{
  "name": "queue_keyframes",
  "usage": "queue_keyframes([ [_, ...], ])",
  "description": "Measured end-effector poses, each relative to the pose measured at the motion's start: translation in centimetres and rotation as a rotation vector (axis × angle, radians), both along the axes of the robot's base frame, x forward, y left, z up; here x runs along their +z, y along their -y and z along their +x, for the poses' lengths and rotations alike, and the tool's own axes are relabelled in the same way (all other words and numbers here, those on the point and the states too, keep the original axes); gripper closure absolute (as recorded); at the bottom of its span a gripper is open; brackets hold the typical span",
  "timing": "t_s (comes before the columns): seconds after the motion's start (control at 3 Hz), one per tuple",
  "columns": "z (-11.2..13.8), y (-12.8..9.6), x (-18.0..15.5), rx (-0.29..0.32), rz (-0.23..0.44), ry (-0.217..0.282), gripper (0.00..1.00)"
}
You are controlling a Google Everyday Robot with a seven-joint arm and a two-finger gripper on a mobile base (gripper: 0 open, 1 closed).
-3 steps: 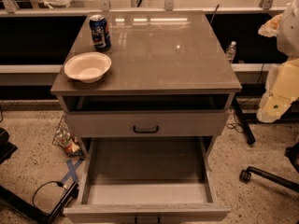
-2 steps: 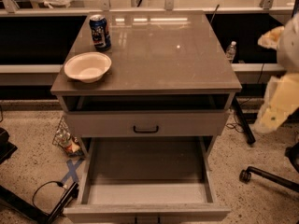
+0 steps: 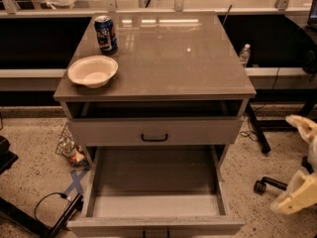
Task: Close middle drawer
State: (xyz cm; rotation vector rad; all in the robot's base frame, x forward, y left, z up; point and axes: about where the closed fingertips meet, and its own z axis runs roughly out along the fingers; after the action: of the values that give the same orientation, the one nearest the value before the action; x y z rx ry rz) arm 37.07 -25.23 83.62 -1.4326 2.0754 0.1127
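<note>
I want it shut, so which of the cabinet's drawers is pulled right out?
The second drawer down, pulled far out with its inside showing; the top drawer above it sits almost in. The gripper is low at the cabinet's right, touching neither.

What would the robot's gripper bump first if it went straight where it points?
Probably the floor right of the open middle drawer; the gripper, low at right, tilts down-left. Depth's unclear.

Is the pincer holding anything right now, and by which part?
Nothing. The pincer hangs open at the right edge, apart from the middle drawer, which stands pulled out.
</note>
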Motion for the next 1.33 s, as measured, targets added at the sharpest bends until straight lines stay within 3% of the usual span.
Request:
queue_keyframes([
  [0.33,-1.5,1.9,-6.1,-0.032,0.059,0.012,0.18],
  [0.67,-2.9,2.9,-10.3,-0.061,0.085,-0.008,0.41],
  [1.0,-4.1,3.7,-12.9,-0.099,0.099,-0.041,0.65],
  [1.33,-4.2,3.6,-13.0,-0.098,0.099,-0.043,0.88],
])
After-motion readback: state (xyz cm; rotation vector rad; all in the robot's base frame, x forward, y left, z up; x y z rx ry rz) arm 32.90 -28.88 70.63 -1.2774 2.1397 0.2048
